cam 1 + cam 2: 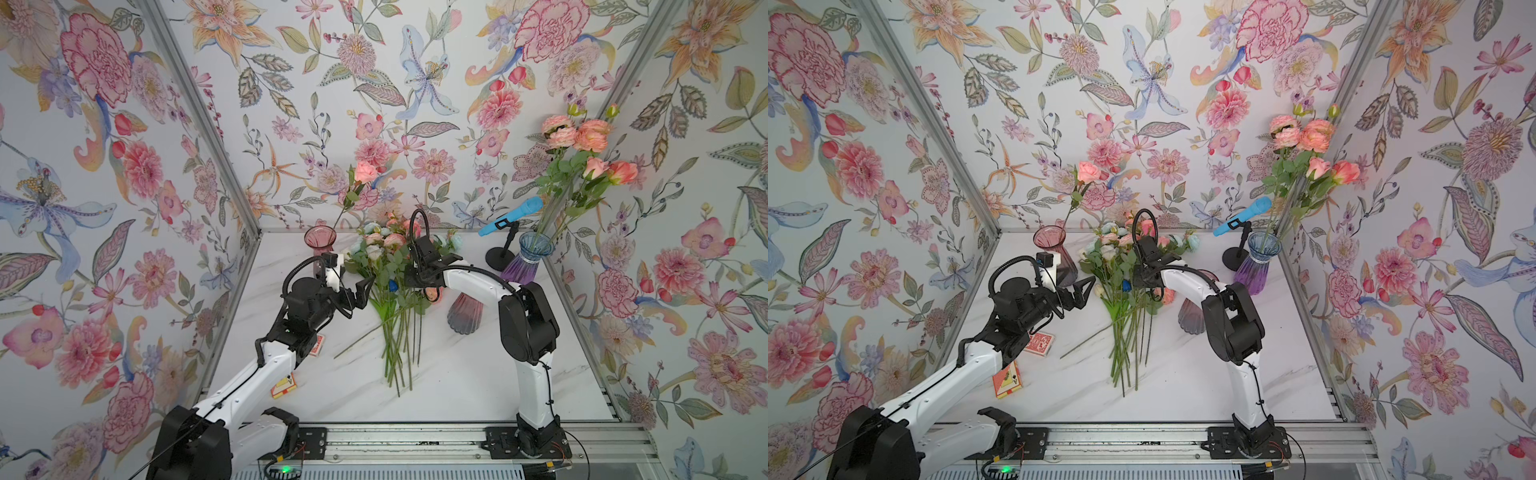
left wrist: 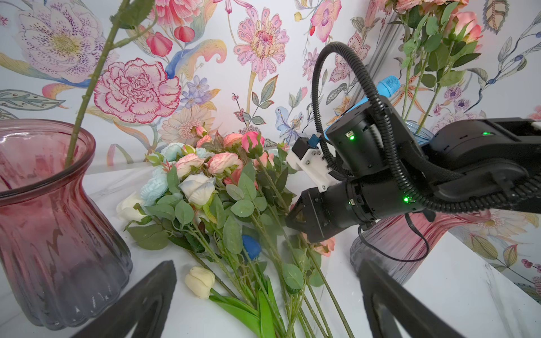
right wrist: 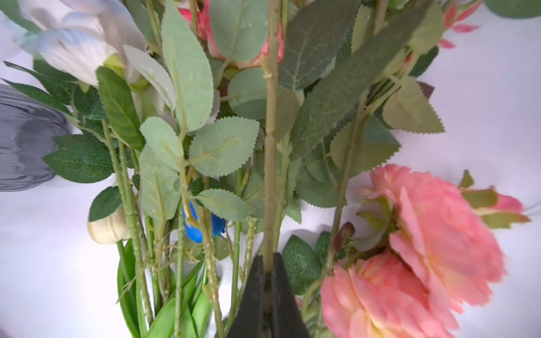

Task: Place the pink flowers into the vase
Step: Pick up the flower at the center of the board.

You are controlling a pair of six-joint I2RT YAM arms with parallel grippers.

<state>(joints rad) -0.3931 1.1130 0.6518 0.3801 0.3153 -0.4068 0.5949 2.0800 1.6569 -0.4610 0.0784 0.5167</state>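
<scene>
Many pink flowers (image 1: 390, 243) lie mixed in bunch on table (image 1: 478, 374), heads toward back wall, stems toward arm bases. Your right gripper (image 3: 268, 264), arm bent over bunch, jaws pinching one stem (image 3: 270, 131). Your left gripper (image 1: 360, 293) hovers beside bunch, jaws spread.

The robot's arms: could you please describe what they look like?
Both the left arm and right arm have white links, black joint housings and ribbed black cable loops. Green lights glow on the right one. The left tool and right tool have black tapering fingers.
</scene>
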